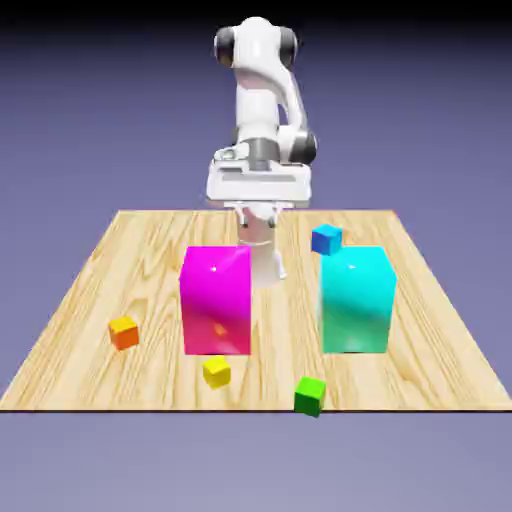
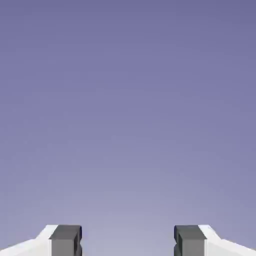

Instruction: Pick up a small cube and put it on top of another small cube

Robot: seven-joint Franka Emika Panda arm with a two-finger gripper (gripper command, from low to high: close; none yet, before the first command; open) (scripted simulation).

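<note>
The small green cube (image 1: 310, 396) sits at the table's front edge, right of the middle in the exterior view. The small orange cube (image 1: 124, 332) lies near the table's left side. My gripper (image 1: 257, 207) hangs high over the back of the table, behind the magenta block and far from both cubes. In the hand view the gripper (image 2: 127, 242) is open: the two grey fingertips (image 2: 66, 241) stand wide apart with only the blue-violet backdrop between them. Neither cube shows in the hand view.
A tall magenta block (image 1: 216, 300) and a tall cyan block (image 1: 357, 300) stand mid-table. A tiny yellow cube (image 1: 216, 372) lies just in front of the magenta block. A tiny blue cube (image 1: 326, 239) sits behind the cyan block. The wooden table (image 1: 440, 360) ends just in front of the green cube.
</note>
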